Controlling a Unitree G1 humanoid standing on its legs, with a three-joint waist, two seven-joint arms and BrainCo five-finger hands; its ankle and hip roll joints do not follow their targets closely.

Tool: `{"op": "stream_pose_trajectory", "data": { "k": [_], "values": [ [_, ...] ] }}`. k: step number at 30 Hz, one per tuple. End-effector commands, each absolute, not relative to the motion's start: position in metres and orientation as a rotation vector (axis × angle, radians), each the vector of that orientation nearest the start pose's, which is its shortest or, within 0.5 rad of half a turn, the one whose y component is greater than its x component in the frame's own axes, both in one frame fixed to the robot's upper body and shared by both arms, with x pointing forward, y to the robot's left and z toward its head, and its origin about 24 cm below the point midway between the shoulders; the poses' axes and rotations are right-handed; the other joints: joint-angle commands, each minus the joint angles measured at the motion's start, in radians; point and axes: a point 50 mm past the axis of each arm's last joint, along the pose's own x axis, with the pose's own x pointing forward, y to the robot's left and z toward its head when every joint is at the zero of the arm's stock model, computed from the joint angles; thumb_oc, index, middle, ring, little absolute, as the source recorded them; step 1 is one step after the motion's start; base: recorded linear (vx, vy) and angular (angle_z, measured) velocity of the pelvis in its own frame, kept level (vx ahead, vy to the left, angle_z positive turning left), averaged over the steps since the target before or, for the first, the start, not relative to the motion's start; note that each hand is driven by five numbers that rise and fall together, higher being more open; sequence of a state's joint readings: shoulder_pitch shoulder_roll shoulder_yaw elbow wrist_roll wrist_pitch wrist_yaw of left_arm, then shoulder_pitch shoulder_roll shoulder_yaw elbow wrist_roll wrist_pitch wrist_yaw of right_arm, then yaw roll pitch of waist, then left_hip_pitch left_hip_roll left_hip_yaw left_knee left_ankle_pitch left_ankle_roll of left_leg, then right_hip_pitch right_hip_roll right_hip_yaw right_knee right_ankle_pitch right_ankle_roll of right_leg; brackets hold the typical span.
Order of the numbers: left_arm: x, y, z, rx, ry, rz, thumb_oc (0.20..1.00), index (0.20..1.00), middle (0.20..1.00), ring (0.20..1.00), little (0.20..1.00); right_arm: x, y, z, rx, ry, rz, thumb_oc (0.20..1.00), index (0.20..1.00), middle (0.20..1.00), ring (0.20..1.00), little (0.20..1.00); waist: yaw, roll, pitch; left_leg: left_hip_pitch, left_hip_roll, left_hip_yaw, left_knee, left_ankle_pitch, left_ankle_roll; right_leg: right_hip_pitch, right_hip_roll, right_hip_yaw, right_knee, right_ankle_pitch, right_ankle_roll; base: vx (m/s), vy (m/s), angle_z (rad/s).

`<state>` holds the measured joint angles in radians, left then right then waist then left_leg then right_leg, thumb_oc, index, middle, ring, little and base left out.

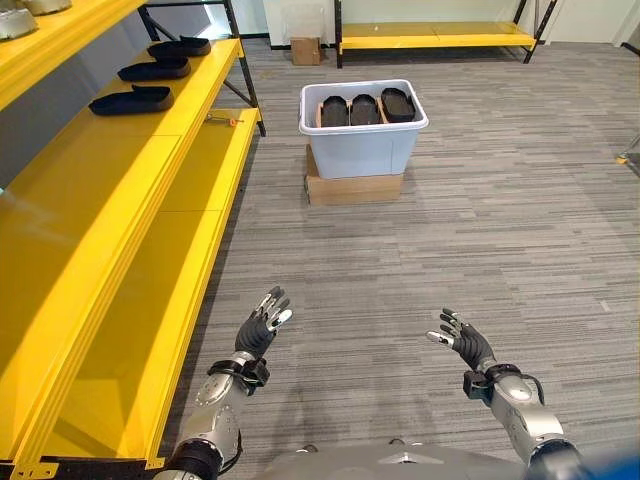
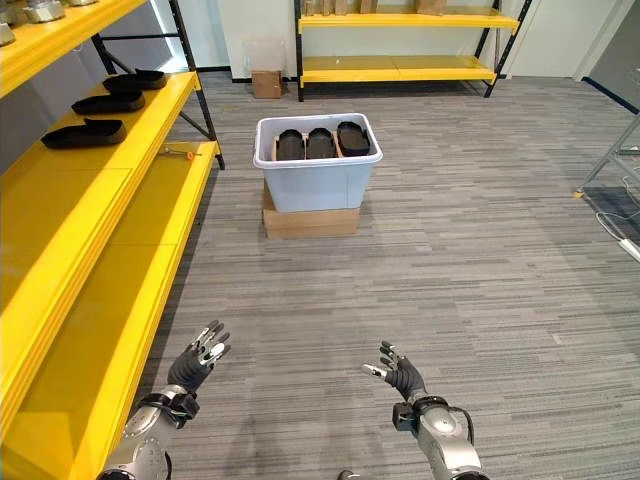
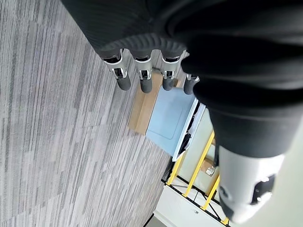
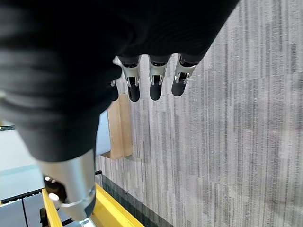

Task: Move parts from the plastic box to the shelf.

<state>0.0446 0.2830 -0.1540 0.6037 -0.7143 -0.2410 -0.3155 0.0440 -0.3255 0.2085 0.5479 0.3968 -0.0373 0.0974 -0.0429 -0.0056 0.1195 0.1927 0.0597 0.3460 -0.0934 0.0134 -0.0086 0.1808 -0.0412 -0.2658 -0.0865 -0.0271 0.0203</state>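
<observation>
**Empty-handed, facing the box: sizing up the black parts**

I am standing on the grey carpeted floor (image 1: 450, 250) with the long yellow shelf (image 1: 120, 200) running along my left side. Three black parts (image 1: 132, 100) are already lying in a row on its middle level, well apart from me, toward the far end.

Ahead of me, the pale plastic box (image 1: 363, 140) is sitting on a flat cardboard base (image 1: 355, 188). It is well beyond my reach. Three more black parts (image 1: 364, 109) are standing side by side in it, touching or nearly touching, with their tops level with the rim.

I am holding my left hand (image 1: 258, 332) and my right hand (image 1: 462, 341) out low in front of me, both empty. My fingers (image 3: 144, 82) are hanging relaxed and fully open, gripping nothing; the right wrist view is showing the same loose row.

I am judging these parts to be moulded trays or shells, stiff and light to middling, with a matte surface that should not slip much. They look long and narrow, so I am expecting one hand at each end, or a grip across the narrow middle, to work best. Packed this closely, the outermost one is offering the freest edge for my fingers. I cannot tell their thickness or whether they are hollow.
</observation>
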Motion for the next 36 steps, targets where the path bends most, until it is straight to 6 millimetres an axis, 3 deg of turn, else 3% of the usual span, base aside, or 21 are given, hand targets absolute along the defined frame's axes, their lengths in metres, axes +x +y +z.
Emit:
{"op": "stream_pose_trajectory", "data": {
  "k": [1, 16, 22, 25, 28, 36],
  "values": [
    [0.216, 0.211, -0.053, -0.353, 0.266, -0.094, 1.0, 1.0, 1.0, 1.0, 1.0, 0.212, -0.199, -0.067, 0.008, 0.503, 0.124, 1.0, 1.0, 1.0, 1.0, 1.0, 0.001, -0.031, -0.02, -0.02, -0.004, 0.02, 0.006, -0.014, -0.021, -0.03, -0.072, -0.033, -0.001, 0.103, 0.099, 0.0, 0.0, 0.0],
    [0.213, 0.211, -0.058, -0.371, 0.304, -0.08, 1.0, 1.0, 1.0, 1.0, 1.0, 0.209, -0.199, -0.071, 0.056, 0.521, 0.098, 1.0, 1.0, 1.0, 1.0, 1.0, 0.003, -0.03, -0.013, -0.019, -0.008, 0.014, 0.006, -0.018, -0.017, -0.022, -0.068, -0.038, 0.001, 0.094, 0.097, 0.0, 0.0, 0.0],
    [0.207, 0.204, -0.068, -0.454, 0.358, -0.078, 1.0, 1.0, 1.0, 1.0, 1.0, 0.205, -0.187, -0.077, 0.131, 0.562, 0.141, 1.0, 1.0, 1.0, 1.0, 1.0, 0.007, -0.032, -0.007, -0.018, -0.009, 0.011, 0.006, -0.017, -0.015, -0.019, -0.066, -0.04, 0.006, 0.09, 0.093, 0.0, 0.0, 0.0],
    [0.205, 0.201, -0.071, -0.472, 0.367, -0.063, 1.0, 1.0, 1.0, 1.0, 1.0, 0.204, -0.187, -0.077, 0.104, 0.561, 0.143, 1.0, 1.0, 1.0, 1.0, 1.0, 0.007, -0.033, -0.007, -0.017, -0.009, 0.011, 0.006, -0.018, -0.015, -0.018, -0.066, -0.042, 0.004, 0.093, 0.094, 0.0, 0.0, 0.0],
    [0.206, 0.201, -0.07, -0.459, 0.367, -0.039, 1.0, 1.0, 1.0, 1.0, 1.0, 0.206, -0.188, -0.074, -0.05, 0.533, 0.186, 1.0, 1.0, 1.0, 1.0, 1.0, 0.007, -0.037, -0.004, -0.018, -0.011, 0.01, 0.006, -0.018, -0.015, -0.022, -0.068, -0.04, -0.001, 0.098, 0.097, 0.0, 0.0, 0.0],
    [0.206, 0.202, -0.071, -0.429, 0.38, -0.047, 1.0, 1.0, 1.0, 1.0, 1.0, 0.206, -0.191, -0.072, -0.056, 0.522, 0.179, 1.0, 1.0, 1.0, 1.0, 1.0, 0.006, -0.042, -0.001, -0.017, -0.015, 0.013, 0.006, -0.02, -0.011, -0.025, -0.075, -0.035, 0.0, 0.106, 0.105, 0.01, 0.035, 0.0]
  ]
}}
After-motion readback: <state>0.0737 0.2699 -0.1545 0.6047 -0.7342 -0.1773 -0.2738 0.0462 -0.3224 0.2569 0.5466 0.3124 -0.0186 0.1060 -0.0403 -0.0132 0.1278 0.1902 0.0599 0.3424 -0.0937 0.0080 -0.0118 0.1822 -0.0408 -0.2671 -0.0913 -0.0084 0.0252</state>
